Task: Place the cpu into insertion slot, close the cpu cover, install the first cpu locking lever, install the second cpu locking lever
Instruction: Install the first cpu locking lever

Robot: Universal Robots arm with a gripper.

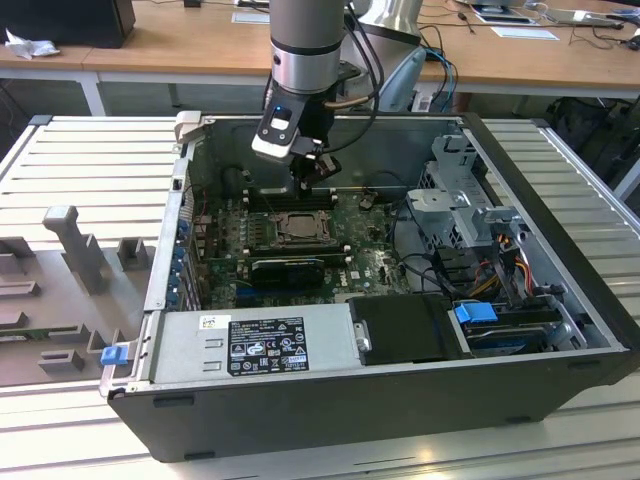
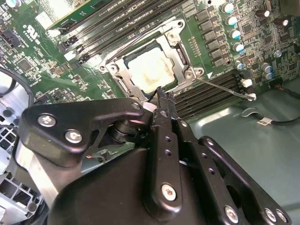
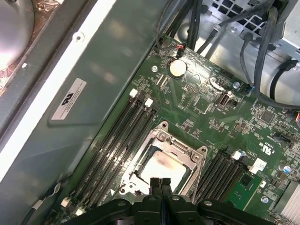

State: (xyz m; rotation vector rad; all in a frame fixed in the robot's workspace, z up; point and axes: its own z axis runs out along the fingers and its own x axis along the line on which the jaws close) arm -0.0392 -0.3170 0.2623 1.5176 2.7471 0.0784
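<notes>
**Exterior view.** Open computer case (image 1: 400, 420) lying on its side. The arm comes down from 12 o'clock. The gripper (image 1: 312, 170) hangs close above the green motherboard (image 1: 372, 262), and the insertion slot (image 1: 275, 232) sits at 6 o'clock of it. The power supply (image 1: 260, 345) is further out at 6 o'clock, and the drive cage (image 1: 455, 205) is at 3 o'clock.

**Second wrist view.** The cpu (image 2: 149, 69) lies flat in the slot, face up. It is square, so it has no long axis. The cpu cover (image 2: 174, 47) is folded down around it, with the chip showing through its window. A thin locking lever (image 2: 222, 87) has its long axis running from the cover's corner out over the memory slots (image 2: 206, 96). I judge it unlatched. The gripper (image 2: 161, 96) has its tip at the cover's near edge.

**First wrist view.** The gripper (image 3: 160, 183) has its jaws pressed together with nothing between them, poised at the rim of the cpu cover (image 3: 185, 142). The cpu (image 3: 164, 166) is seated.

**Step in hand (my reading).** Chip placed and cover closed, so the first lever is the job now. That calls for a narrow closed tip bearing on the slim rod, not the frame, pushing it down and under its catch.
</notes>
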